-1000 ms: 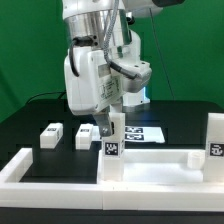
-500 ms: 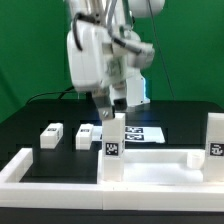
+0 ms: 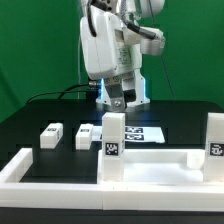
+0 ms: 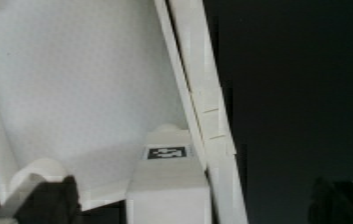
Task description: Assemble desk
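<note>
The desk's white tabletop slab (image 3: 152,166) lies at the front of the table. One leg block (image 3: 113,141) stands upright on its end toward the exterior view's left, a tag on its face. A second leg (image 3: 215,138) stands at the other end. My gripper (image 3: 116,101) hangs open a short way above the first leg, holding nothing. In the wrist view the dark fingertips (image 4: 38,197) flank that leg's tagged top (image 4: 168,153), well clear of it, with the tabletop's pale face (image 4: 75,90) beside it.
Two loose leg blocks (image 3: 50,135) (image 3: 88,134) lie on the black table behind the slab. The marker board (image 3: 146,133) lies flat beyond the upright leg. A long white border rail (image 3: 60,188) runs along the front and up the exterior view's left.
The jaws have opened and let go of the upright leg. The arm has risen and drifted toward the exterior view's right; the leg stays standing.
</note>
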Available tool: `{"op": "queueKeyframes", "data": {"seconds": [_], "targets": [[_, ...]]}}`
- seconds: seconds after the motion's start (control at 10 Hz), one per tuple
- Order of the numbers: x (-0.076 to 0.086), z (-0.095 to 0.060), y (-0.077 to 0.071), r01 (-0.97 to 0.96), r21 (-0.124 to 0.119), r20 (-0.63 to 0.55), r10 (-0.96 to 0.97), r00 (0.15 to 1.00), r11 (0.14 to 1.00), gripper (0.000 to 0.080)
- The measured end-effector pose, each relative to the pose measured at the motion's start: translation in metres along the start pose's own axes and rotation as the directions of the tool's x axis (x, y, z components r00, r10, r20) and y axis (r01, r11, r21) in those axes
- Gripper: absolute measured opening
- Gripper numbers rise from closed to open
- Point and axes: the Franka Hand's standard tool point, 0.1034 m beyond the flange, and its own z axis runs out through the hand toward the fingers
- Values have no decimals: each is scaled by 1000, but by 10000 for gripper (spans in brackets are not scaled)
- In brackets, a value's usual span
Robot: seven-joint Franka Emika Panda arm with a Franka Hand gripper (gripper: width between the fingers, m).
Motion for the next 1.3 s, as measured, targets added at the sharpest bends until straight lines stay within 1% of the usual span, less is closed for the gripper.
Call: {"op": "queueKeyframes", "data": {"seconds": [0.1, 0.2, 0.3, 0.4, 0.5, 0.9, 1.0, 1.1, 1.2, 1.3], "targets": [[-5, 1, 2, 13, -9, -2, -13, 1000, 1000, 649], [-19, 3, 10, 43, -30, 1, -43, 999, 999, 649], [-30, 4, 21, 80, -42, 7, -79, 997, 996, 649], [-38, 4, 36, 96, -58, 12, -95, 995, 994, 649], [-40, 5, 46, 99, -71, 14, -98, 995, 993, 649], [-40, 7, 45, 95, -70, 15, -95, 995, 993, 649], [-41, 7, 46, 94, -65, 15, -93, 996, 993, 649], [-41, 7, 54, 92, -47, 12, -91, 996, 995, 649], [-36, 14, 80, 124, -42, -1, -124, 992, 991, 649], [-29, 23, 102, 141, -40, -19, -142, 990, 989, 649]]}}
